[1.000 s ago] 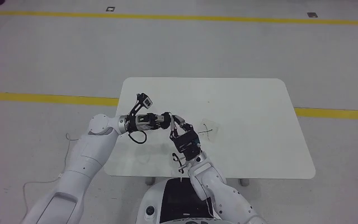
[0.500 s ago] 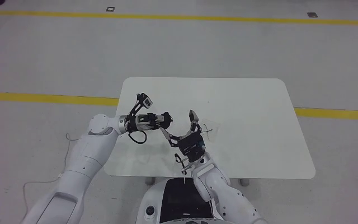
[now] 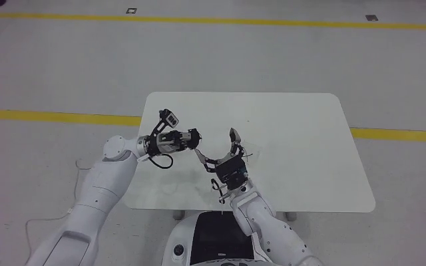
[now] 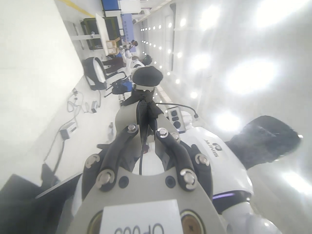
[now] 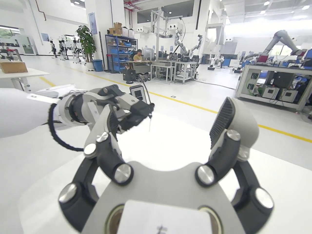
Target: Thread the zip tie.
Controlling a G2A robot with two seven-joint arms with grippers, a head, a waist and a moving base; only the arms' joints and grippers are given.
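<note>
Item, my work surface: one white table point(image 3: 306, 126), rectangular, rounded corners, standing on pale floor point(image 3: 266, 53) with yellow lines. Lying on it, near the middle: one thin dark strand point(image 3: 251, 155), crossed over itself.

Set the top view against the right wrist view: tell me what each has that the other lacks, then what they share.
Top view: the table's outline with all four corners. Right wrist view: the thin zip tie pinched in the shut left gripper, and blue shelves in the room behind. Both: the left gripper, the open right gripper close beside it, and the white table under them.
</note>
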